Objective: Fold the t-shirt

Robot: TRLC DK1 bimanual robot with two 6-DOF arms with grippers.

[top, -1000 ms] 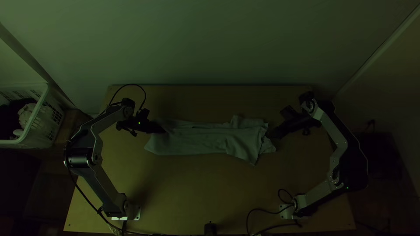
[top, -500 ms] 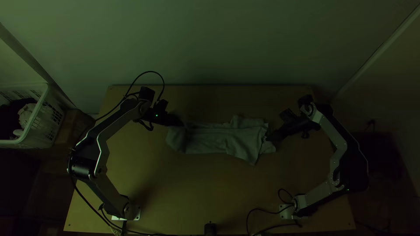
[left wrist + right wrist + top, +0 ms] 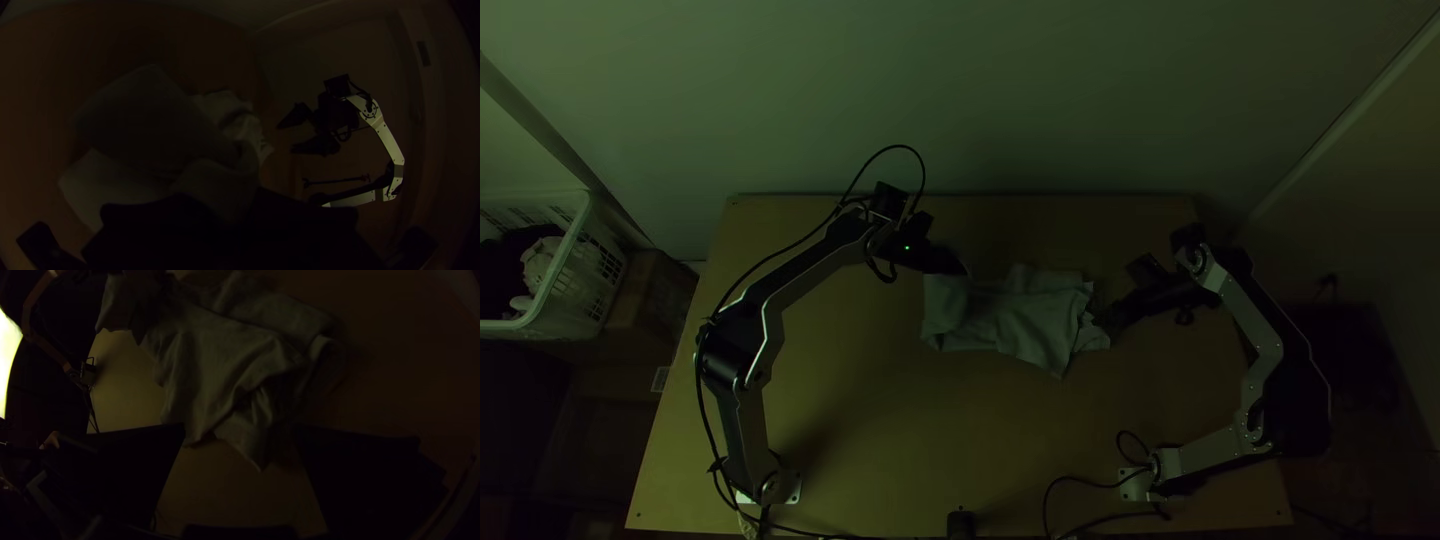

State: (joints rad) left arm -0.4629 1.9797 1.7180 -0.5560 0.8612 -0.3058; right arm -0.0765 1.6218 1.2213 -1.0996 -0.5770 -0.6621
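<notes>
Where the left end effector [image 3: 958, 267] meets the t-shirt [image 3: 1025, 325], its fingers are closed on the cloth at the far-side corner of the shirt's left end. Shirt lies mid-desk [image 3: 920, 440], toward the far edge. Long axis runs left to right, roughly parallel to that far edge; a short, compact strip, longer than it is deep. Which end is collar, which hem: cannot tell. Left end drawn up at the grip, a broad flap draping from there toward the near side; left wrist view has this darker flap overlapping paler cloth. Right end points at the right arm, its layered edges uneven and rumpled. One blunt corner juts toward the far edge, a sharper one toward the near edge. Right end effector [image 3: 1108, 315] just beside that ragged right end, fingers wide apart, cloth lying ahead of them in its wrist view.
</notes>
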